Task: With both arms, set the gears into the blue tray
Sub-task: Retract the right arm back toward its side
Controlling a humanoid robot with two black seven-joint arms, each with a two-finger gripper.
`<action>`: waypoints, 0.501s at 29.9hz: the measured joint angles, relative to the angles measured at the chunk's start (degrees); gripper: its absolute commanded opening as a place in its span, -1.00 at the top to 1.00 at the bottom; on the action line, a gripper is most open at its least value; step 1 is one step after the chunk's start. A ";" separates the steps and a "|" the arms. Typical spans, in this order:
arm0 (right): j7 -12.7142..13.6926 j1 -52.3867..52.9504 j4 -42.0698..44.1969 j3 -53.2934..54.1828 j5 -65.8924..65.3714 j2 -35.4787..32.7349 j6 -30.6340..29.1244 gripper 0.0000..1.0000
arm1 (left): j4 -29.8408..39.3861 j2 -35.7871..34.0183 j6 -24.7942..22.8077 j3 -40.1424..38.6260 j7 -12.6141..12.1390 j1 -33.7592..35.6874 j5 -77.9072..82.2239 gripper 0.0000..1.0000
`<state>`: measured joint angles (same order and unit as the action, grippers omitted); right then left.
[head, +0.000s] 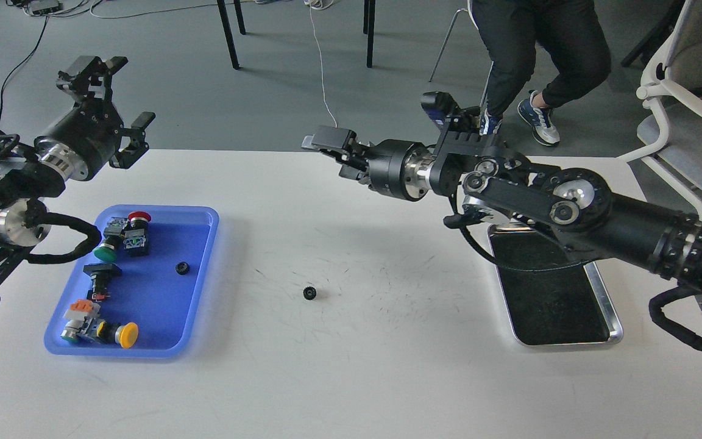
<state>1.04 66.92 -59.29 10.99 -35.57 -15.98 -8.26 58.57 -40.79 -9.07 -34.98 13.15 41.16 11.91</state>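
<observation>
One small black gear (pixel 182 267) lies inside the blue tray (pixel 162 317), right of the push-buttons. A second gear (pixel 309 293) rests on the bare white table, between the blue tray and the steel tray, touching nothing. My right gripper (pixel 328 153) hangs high over the table's far edge, well above and behind that gear, its fingers slightly apart and empty. My left gripper (pixel 116 91) is held up beyond the tray's far left corner, open wide and holding nothing.
Push-button switches with red (pixel 138 216), green (pixel 102 252) and yellow (pixel 127 335) caps fill the tray's left half. A shiny steel tray (pixel 555 305) with a dark inside sits at the right under my right arm. A seated person (pixel 534 55) and a chair (pixel 692 116) are beyond the table.
</observation>
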 measured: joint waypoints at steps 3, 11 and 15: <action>0.00 -2.70 -2.17 4.86 3.17 -10.60 -0.20 -0.88 | 4.79 -3.55 0.01 0.24 -0.16 -0.49 3.85 -0.96; -2.56 -12.94 -0.99 19.70 16.42 -28.91 -4.31 -0.89 | 21.71 -13.15 0.21 4.78 -0.25 -0.84 16.93 -0.96; -5.79 -17.97 1.55 22.54 28.46 -33.51 -5.68 -0.88 | 28.64 -14.82 0.60 6.05 -0.82 -1.17 28.12 -0.96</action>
<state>-4.75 48.95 -57.74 33.53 -7.11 -49.48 -13.94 87.21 -55.61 -8.48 -28.92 12.33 40.00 40.03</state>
